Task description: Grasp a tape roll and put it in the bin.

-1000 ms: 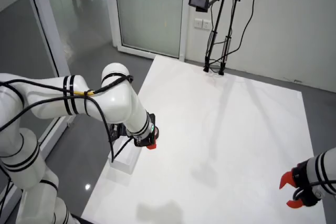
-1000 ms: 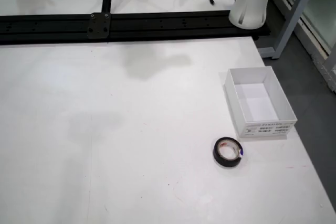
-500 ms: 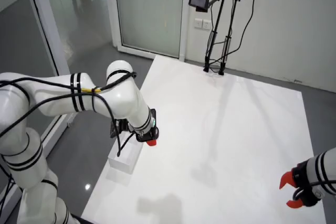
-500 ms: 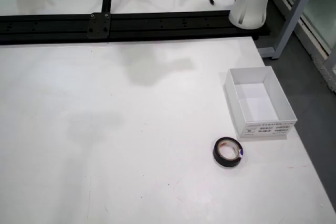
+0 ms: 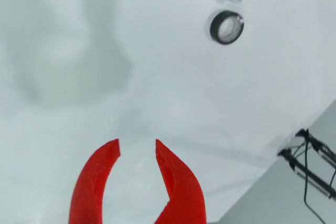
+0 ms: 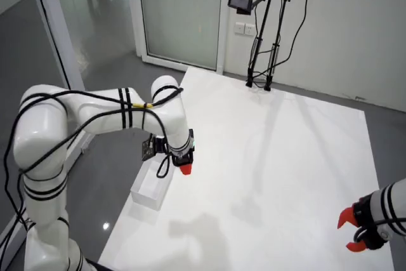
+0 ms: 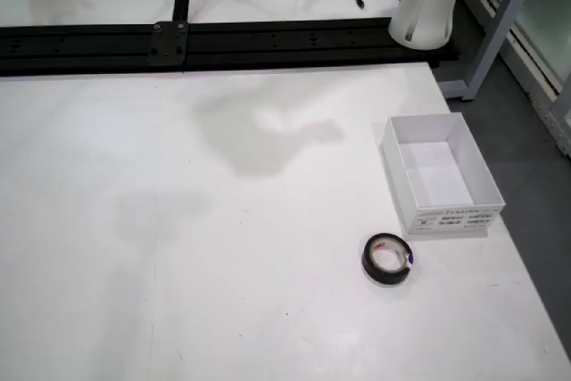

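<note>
One black tape roll (image 7: pixel 386 260) lay at six o'clock of the white open cardboard bin (image 7: pixel 440 173). Red-fingered gripper (image 5: pixel 137 150): jaws slightly parted, empty, well apart. Step: approach; next, descend over roll.

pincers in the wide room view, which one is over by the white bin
The pincer on the big white arm at left, beside the white bin; the other pincer sits at the table's far right edge.

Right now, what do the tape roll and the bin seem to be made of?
Tape roll: glossy black plastic tape, likely vinyl, judging by its sheen; the core looks pale. Bin: thin, matte white walls with a printed label, probably cardboard, possibly plastic.
</note>
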{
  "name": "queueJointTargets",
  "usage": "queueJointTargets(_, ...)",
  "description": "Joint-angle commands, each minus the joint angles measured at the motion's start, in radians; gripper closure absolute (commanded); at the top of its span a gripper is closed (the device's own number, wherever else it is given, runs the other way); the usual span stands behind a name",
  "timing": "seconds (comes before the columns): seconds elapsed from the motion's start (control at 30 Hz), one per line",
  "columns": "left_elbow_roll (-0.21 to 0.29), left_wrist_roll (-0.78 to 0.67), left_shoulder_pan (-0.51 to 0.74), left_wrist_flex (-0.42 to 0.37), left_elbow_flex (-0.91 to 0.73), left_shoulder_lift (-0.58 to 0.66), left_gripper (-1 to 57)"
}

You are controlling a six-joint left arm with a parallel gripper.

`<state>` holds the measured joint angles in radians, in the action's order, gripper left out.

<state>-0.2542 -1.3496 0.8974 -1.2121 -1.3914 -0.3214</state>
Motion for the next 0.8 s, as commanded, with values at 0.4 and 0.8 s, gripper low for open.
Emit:
queueJointTargets(0.4, -0.020, 0.190, -0.330, 0.157, 0.175, -0.438, 33.7)
queueJointTargets(0.8, -0.014, 0.218, -0.357, 0.154, 0.374, -0.657, 33.0)
